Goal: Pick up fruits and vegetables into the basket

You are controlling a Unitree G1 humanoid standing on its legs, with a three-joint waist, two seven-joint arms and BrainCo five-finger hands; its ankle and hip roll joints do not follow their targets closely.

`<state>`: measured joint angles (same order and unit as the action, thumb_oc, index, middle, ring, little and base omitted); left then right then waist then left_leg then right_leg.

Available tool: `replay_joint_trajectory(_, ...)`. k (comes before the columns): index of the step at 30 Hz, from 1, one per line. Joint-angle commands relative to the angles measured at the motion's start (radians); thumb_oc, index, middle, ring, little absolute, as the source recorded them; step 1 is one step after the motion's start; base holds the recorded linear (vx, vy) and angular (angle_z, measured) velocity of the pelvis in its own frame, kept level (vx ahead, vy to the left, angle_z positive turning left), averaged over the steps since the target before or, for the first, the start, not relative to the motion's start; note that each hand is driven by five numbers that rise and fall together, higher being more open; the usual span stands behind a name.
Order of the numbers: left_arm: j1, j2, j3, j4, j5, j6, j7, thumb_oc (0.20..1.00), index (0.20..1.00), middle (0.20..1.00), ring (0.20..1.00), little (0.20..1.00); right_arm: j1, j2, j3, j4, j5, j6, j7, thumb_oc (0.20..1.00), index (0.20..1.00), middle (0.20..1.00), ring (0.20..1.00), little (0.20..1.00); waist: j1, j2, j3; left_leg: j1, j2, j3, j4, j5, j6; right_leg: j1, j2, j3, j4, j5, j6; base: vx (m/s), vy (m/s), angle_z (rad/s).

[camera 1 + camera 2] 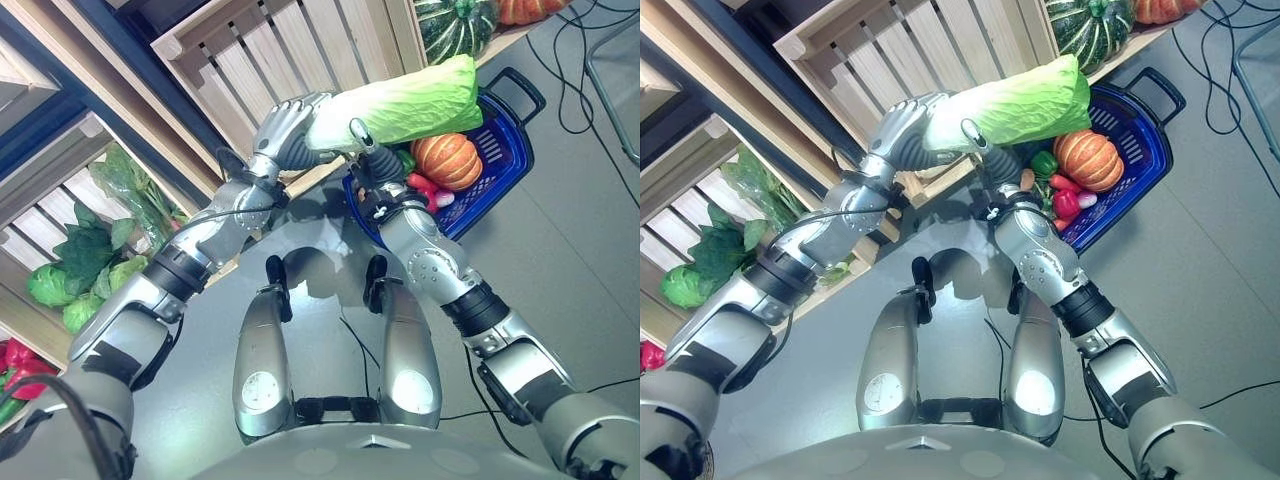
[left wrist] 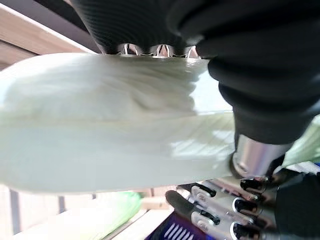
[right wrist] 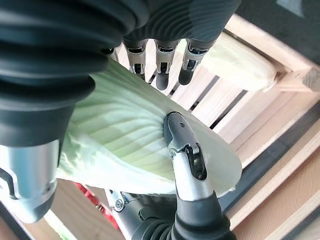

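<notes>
Cabbage: a long napa cabbage [image 1: 415,100], pale white at the stem end and green and leafy at the other, is held up in the air between my two hands. Its green end reaches out above the blue basket [image 1: 505,160]; it is not lying in the basket.
Left hand: my left hand [image 1: 285,125] is wrapped over the white stem end of the cabbage, on the side away from the basket. Its fingers curl round the stem.
Right hand: my right hand [image 1: 362,140] meets the cabbage from below, just at the basket's near rim. In my right wrist view the thumb [image 3: 182,147] presses flat on the pale ribbed leaf while the fingers [image 3: 161,75] reach past the far side, so the cabbage sits between them.
Basket contents: an orange pumpkin [image 1: 447,160] lies inside the basket, under the cabbage's green end. Beside it, toward my right arm, lie a green pepper [image 1: 1043,163] and some red pieces [image 1: 1067,198] that I cannot identify.
Behind the basket: a dark green striped squash [image 1: 455,25] sits on a wooden shelf, with another orange pumpkin [image 1: 530,8] just beside it.
Far from the basket: leafy greens [image 1: 85,260] lie in a slatted wooden crate [image 1: 40,215] beyond my left arm.
</notes>
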<state>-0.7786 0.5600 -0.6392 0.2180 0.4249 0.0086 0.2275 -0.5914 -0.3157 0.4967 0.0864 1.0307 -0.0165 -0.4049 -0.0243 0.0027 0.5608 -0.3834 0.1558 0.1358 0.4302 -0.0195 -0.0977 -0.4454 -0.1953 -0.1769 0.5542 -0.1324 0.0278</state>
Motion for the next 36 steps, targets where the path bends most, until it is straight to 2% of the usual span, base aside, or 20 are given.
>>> replay_joint_trajectory(1, -0.026, 0.003, -0.091, -0.133, 0.095, -0.001, -0.085, 0.2, 0.2, 0.2, 0.2, 0.2, -0.108, 0.034, -0.024, -0.079, -0.04, -0.064, 0.021, 1.0, 1.0, 1.0, 1.0, 1.0, -0.004, -0.014, -0.041, 0.027, -0.038, 0.061, 0.009, -0.083, 0.052, 0.062, 0.005, -0.03, -0.093, 0.018, 0.035, 0.0, 0.0, 0.0)
replay_joint_trajectory(6, -0.002, 0.007, -0.117, -0.148, 0.146, 0.013, -0.126, 0.2, 0.2, 0.2, 0.2, 0.2, -0.119, 0.026, -0.049, -0.075, -0.056, -0.102, 0.006, 1.0, 1.0, 1.0, 1.0, 1.0, -0.002, -0.009, -0.041, 0.026, -0.039, 0.06, 0.009, -0.088, 0.051, 0.065, 0.001, -0.033, -0.1, 0.02, 0.038, 0.0, 0.0, 0.0)
replay_joint_trajectory(7, 0.003, 0.008, -0.119, -0.152, 0.151, 0.014, -0.128, 0.2, 0.2, 0.2, 0.2, 0.2, -0.121, 0.025, -0.052, -0.075, -0.061, -0.111, 0.006, 0.611, 0.611, 0.611, 0.611, 0.611, -0.001, -0.008, -0.041, 0.026, -0.039, 0.061, 0.01, -0.088, 0.05, 0.065, 0.001, -0.033, -0.1, 0.02, 0.038, 0.0, 0.0, 0.0)
replay_joint_trajectory(8, 0.011, 0.013, -0.128, -0.149, 0.149, 0.006, -0.114, 0.2, 0.2, 0.2, 0.2, 0.2, -0.129, 0.024, -0.057, -0.065, -0.076, -0.156, 0.034, 0.2, 0.2, 0.2, 0.2, 0.2, 0.001, -0.004, -0.041, 0.025, -0.04, 0.062, 0.011, -0.09, 0.05, 0.064, -0.001, -0.035, -0.101, 0.02, 0.039, 0.0, 0.0, 0.0)
replay_joint_trajectory(9, 0.011, 0.013, -0.128, -0.149, 0.149, 0.006, -0.114, 0.2, 0.2, 0.2, 0.2, 0.2, -0.129, 0.024, -0.057, -0.065, -0.076, -0.156, 0.034, 0.2, 0.2, 0.2, 0.2, 0.2, 0.001, -0.004, -0.041, 0.025, -0.04, 0.062, 0.011, -0.09, 0.05, 0.064, -0.001, -0.035, -0.101, 0.02, 0.039, 0.0, 0.0, 0.0)
replay_joint_trajectory(10, 0.023, 0.009, -0.131, -0.144, 0.141, -0.005, -0.089, 0.2, 0.2, 0.2, 0.2, 0.2, -0.134, 0.021, -0.064, -0.055, -0.087, -0.195, 0.043, 0.2, 0.2, 0.2, 0.2, 0.2, 0.003, 0.0, -0.041, 0.022, -0.039, 0.063, 0.014, -0.091, 0.05, 0.062, -0.004, -0.036, -0.101, 0.02, 0.039, 0.0, 0.0, 0.0)
replay_joint_trajectory(11, 0.023, 0.009, -0.131, -0.143, 0.141, -0.005, -0.089, 0.2, 0.2, 0.2, 0.2, 0.2, -0.134, 0.022, -0.064, -0.054, -0.087, -0.196, 0.044, 0.2, 0.2, 0.2, 0.2, 0.2, 0.003, 0.0, -0.041, 0.022, -0.039, 0.063, 0.014, -0.091, 0.05, 0.062, -0.004, -0.036, -0.101, 0.02, 0.038, 0.0, 0.0, 0.0)
replay_joint_trajectory(12, 0.033, 0.007, -0.123, -0.14, 0.132, -0.012, -0.069, 0.435, 0.435, 0.435, 0.435, 0.435, -0.138, 0.02, -0.078, -0.047, -0.095, -0.221, 0.05, 0.2, 0.2, 0.2, 0.2, 0.2, 0.004, 0.004, -0.041, 0.018, -0.039, 0.065, 0.017, -0.094, 0.05, 0.058, -0.005, -0.037, -0.098, 0.019, 0.038, 0.0, 0.0, 0.0)
replay_joint_trajectory(13, 0.04, 0.007, -0.12, -0.136, 0.124, -0.007, -0.057, 0.805, 0.805, 0.805, 0.805, 0.805, -0.139, 0.015, -0.088, -0.045, -0.104, -0.238, 0.05, 0.2, 0.2, 0.2, 0.2, 0.2, 0.004, 0.006, -0.041, 0.015, -0.038, 0.065, 0.02, -0.096, 0.05, 0.055, -0.006, -0.037, -0.097, 0.018, 0.038, 0.0, 0.0, 0.0)
replay_joint_trajectory(14, 0.046, 0.007, -0.116, -0.131, 0.118, -0.002, -0.056, 1.0, 1.0, 1.0, 1.0, 1.0, -0.14, 0.011, -0.097, -0.042, -0.113, -0.251, 0.048, 0.2, 0.2, 0.2, 0.2, 0.2, 0.004, 0.007, -0.041, 0.011, -0.038, 0.066, 0.023, -0.098, 0.051, 0.052, -0.007, -0.038, -0.094, 0.017, 0.038, 0.0, 0.0, 0.0)
replay_joint_trajectory(20, 0.067, 0.014, -0.082, -0.058, 0.095, 0.068, 0.034, 1.0, 1.0, 1.0, 1.0, 1.0, -0.115, -0.028, -0.187, -0.072, -0.216, -0.339, 0.022, 0.2, 0.2, 0.2, 0.2, 0.2, -0.02, 0.009, -0.041, -0.012, -0.029, 0.076, 0.029, -0.099, 0.051, 0.013, 0.0, -0.026, -0.074, 0.014, 0.041, -0.01, 0.0, -0.02)
replay_joint_trajectory(25, 0.07, 0.054, -0.033, 0.019, 0.044, 0.085, 0.113, 1.0, 1.0, 1.0, 1.0, 1.0, -0.061, -0.086, -0.277, -0.122, -0.33, -0.358, -0.023, 0.2, 0.2, 0.2, 0.2, 0.2, -0.049, 0.011, -0.041, -0.03, -0.024, 0.087, 0.039, -0.098, 0.051, -0.024, 0.0, -0.009, -0.045, 0.009, 0.043, 0.0, 0.02, -0.08)
replay_joint_trajectory(27, 0.071, 0.087, 0.004, 0.057, 0.013, 0.092, 0.145, 1.0, 1.0, 1.0, 1.0, 1.0, -0.019, -0.135, -0.335, -0.131, -0.383, -0.361, -0.048, 0.2, 0.2, 0.2, 0.2, 0.2, -0.068, 0.015, -0.041, -0.043, -0.021, 0.096, 0.049, -0.097, 0.05, -0.05, -0.001, 0.002, -0.021, 0.003, 0.041, 0.0, 0.035, -0.13)
replay_joint_trajectory(33, 0.075, 0.129, 0.075, 0.126, -0.014, 0.092, 0.196, 1.0, 1.0, 1.0, 1.0, 1.0, 0.03, -0.259, -0.437, -0.088, -0.483, -0.326, -0.118, 0.2, 0.2, 0.2, 0.2, 0.2, -0.105, 0.047, -0.041, -0.071, -0.014, 0.118, 0.061, -0.085, 0.039, -0.109, -0.003, 0.024, 0.023, -0.013, 0.033, 0.0, 0.062, -0.12)
replay_joint_trajectory(35, 0.075, 0.129, 0.084, 0.14, -0.025, 0.096, 0.213, 1.0, 1.0, 1.0, 1.0, 1.0, 0.029, -0.292, -0.454, -0.072, -0.525, -0.307, -0.146, 0.2, 0.2, 0.2, 0.2, 0.2, -0.112, 0.058, -0.041, -0.08, -0.014, 0.123, 0.06, -0.08, 0.035, -0.127, -0.004, 0.031, 0.033, -0.017, 0.031, -0.01, 0.069, -0.11)
replay_joint_trajectory(36, 0.07, 0.126, 0.094, 0.163, -0.045, 0.103, 0.234, 1.0, 1.0, 1.0, 1.0, 1.0, 0.021, -0.33, -0.462, -0.047, -0.567, -0.277, -0.171, 0.2, 0.2, 0.2, 0.2, 0.2, -0.12, 0.07, -0.041, -0.092, -0.013, 0.129, 0.06, -0.074, 0.031, -0.147, -0.004, 0.038, 0.043, -0.022, 0.029, -0.02, 0.066, -0.11)
